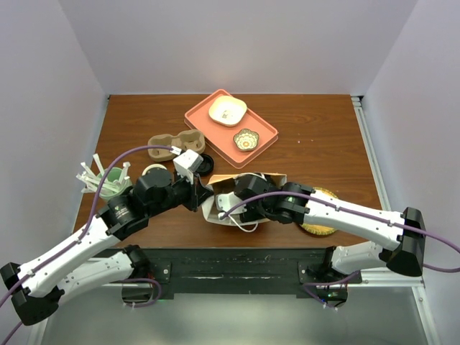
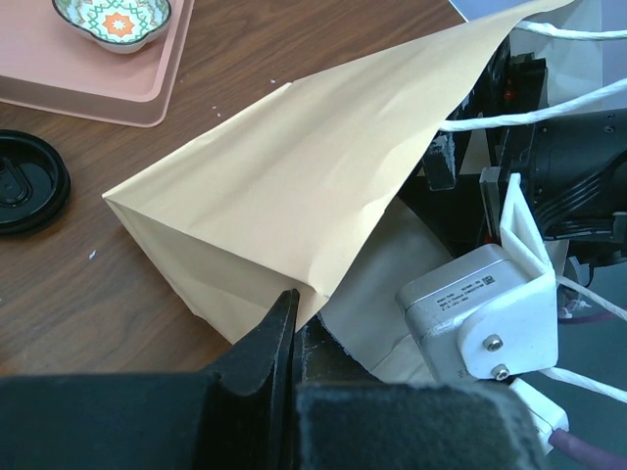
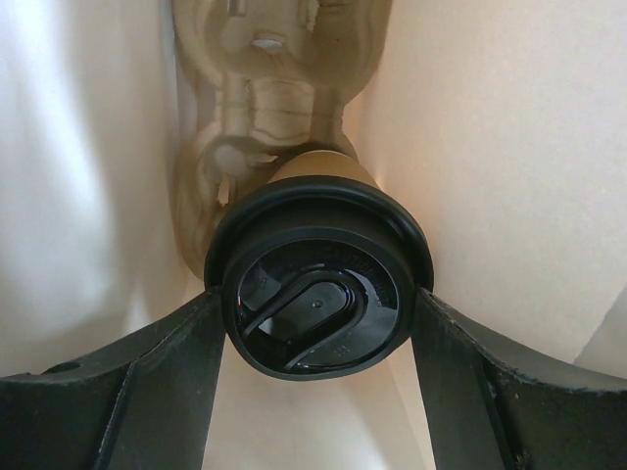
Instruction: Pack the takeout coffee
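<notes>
My right fingers (image 3: 201, 343) clasp the takeout coffee (image 3: 318, 294) inside the paper bag (image 2: 294, 186), which stands on the bench (image 1: 323, 136); my left fingers (image 2: 292, 338) pinch the bag's edge.

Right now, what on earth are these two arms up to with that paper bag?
They are packing a coffee. The left gripper is pinched shut on the edge of the paper bag, holding its mouth open. The right gripper is inside the bag, gripping the takeout coffee, a brown cup with a black lid, between its fingers. It has not let go yet.
</notes>
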